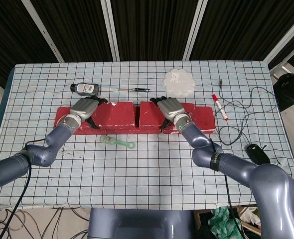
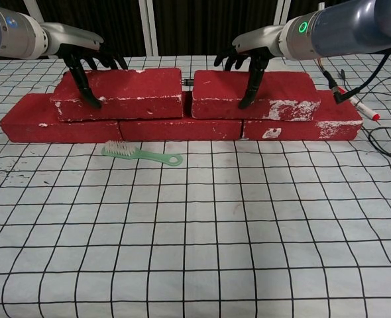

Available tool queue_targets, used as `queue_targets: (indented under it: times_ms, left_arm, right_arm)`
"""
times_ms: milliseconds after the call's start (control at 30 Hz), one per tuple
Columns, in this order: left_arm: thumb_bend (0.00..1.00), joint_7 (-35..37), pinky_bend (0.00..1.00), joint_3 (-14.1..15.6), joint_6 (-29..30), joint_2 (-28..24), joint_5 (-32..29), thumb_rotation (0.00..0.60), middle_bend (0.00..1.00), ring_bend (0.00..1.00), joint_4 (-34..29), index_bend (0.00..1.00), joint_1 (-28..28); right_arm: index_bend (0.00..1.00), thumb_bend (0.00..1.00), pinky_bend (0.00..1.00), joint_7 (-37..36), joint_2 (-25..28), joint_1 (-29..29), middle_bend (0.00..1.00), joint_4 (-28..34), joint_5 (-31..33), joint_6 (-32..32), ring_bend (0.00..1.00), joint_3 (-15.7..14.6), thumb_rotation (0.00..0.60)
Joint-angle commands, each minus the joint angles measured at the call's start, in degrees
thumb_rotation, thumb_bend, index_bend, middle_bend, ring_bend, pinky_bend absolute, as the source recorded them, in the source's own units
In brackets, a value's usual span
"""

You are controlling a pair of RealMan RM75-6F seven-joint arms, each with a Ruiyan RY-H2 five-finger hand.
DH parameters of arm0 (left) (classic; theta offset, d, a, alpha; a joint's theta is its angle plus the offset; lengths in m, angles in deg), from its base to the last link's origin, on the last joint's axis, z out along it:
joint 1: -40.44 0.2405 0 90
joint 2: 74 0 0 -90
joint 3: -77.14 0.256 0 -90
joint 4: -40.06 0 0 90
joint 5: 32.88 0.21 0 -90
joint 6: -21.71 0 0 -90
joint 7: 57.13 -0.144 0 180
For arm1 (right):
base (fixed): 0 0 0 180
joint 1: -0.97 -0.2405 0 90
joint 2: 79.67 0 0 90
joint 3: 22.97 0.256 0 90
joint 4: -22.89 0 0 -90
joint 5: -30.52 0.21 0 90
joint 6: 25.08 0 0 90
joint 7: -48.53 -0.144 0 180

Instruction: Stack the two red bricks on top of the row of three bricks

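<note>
Three red bricks form a row (image 2: 179, 128) across the checked cloth. Two more red bricks lie on top of it with a narrow gap between them. My left hand (image 2: 85, 63) grips the left upper brick (image 2: 136, 89) near its left end, thumb on the front face and fingers over the top. My right hand (image 2: 248, 61) holds the right upper brick (image 2: 285, 93) near its left end in the same way. In the head view the left hand (image 1: 83, 110) and right hand (image 1: 170, 110) cover parts of the upper bricks (image 1: 116, 113) (image 1: 148, 114).
A green brush (image 2: 141, 154) lies just in front of the row. Behind it are a small bottle (image 1: 85, 88), a pen (image 1: 140, 89) and a white scalloped pad (image 1: 179, 82). A red marker (image 1: 220, 107), cables (image 1: 241, 124) and a mouse (image 1: 258, 153) lie to the right.
</note>
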Motion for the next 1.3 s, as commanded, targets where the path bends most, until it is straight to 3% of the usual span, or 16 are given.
queue_targets:
  times_ms: [33,1300]
  left_arm:
    - [0.0,0.0,0.11,0.0,0.0,0.0,0.0,0.6,0.16,0.03,0.1,0.13,0.0]
    - [0.0,0.8,0.08,0.3,-0.2,0.5,0.2,0.6,0.15,0.0,0.6,0.13,-0.4]
  right_arm:
    - [0.06,0.08,0.2,0.0,0.0,-0.1,0.14,-0.1,0.1,0.2,0.08,-0.1,0.6]
    - [0.0,0.0,0.13,-1.1,0.6,-0.6,0.0,0.1,0.1,1.0,0.01,-0.7,0.6]
